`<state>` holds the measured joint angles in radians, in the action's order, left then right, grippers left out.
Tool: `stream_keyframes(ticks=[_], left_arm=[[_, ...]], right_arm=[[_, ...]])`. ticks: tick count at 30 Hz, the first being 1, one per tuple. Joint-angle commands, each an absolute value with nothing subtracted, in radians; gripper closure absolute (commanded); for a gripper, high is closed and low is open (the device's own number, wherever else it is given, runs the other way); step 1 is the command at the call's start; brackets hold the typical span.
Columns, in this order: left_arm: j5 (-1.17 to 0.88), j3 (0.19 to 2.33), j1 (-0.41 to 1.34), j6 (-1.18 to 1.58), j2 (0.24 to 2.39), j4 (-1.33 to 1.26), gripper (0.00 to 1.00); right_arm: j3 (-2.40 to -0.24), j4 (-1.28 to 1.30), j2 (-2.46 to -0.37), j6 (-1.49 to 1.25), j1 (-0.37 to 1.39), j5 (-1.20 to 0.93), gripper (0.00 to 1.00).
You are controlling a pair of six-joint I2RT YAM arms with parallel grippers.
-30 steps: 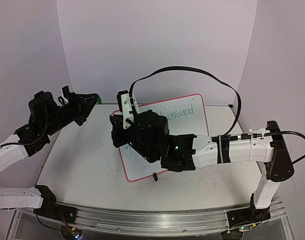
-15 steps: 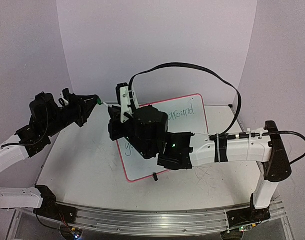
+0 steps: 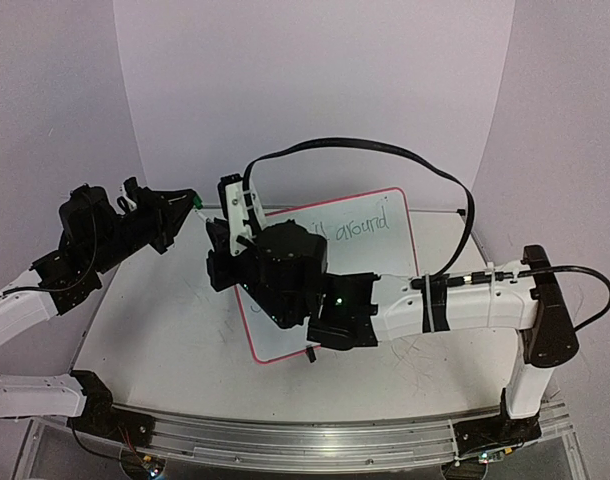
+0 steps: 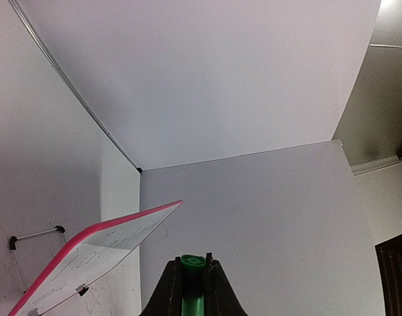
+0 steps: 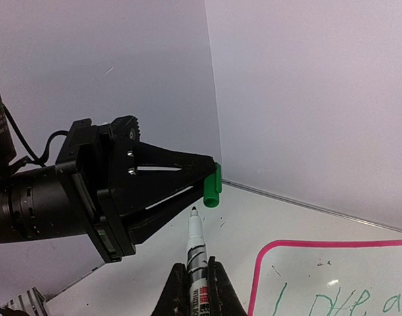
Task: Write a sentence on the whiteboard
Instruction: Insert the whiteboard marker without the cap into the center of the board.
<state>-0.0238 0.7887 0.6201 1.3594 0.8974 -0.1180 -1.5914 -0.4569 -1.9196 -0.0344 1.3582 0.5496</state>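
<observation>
The whiteboard is propped at a tilt on the table, red-pink rimmed, and my right arm covers its left half. The sentence shows in green, partly hidden, with "around" in view; the right wrist view shows its first words. My left gripper is shut on a green marker cap, held in the air left of the board; the cap also shows in the left wrist view. My right gripper is shut on a white marker. The marker's bare tip sits just below the cap's open end.
A black cable loops high over my right arm. A small black clip sits on the board's near edge. The scuffed white tabletop extends left of the board. Backdrop walls close in the back and sides.
My right arm has moved only slightly, with the marker tip still close to the cap. My left gripper has not moved.
</observation>
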Motion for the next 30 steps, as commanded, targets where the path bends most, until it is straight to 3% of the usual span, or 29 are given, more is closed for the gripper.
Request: stream_keyframes(ticks=[1,30], left_arm=[[-0.023,0.798,0.617,1.352,0.887,-0.169,1.0],[-0.034,0.791,0.617,1.352,0.89,-0.173,1.0]], right_arm=[[-1.647,-0.494,-1.947,-0.015,1.361,0.595,1.0],[-1.659,-0.527,-1.96,-0.009,1.361,0.622,1.0]])
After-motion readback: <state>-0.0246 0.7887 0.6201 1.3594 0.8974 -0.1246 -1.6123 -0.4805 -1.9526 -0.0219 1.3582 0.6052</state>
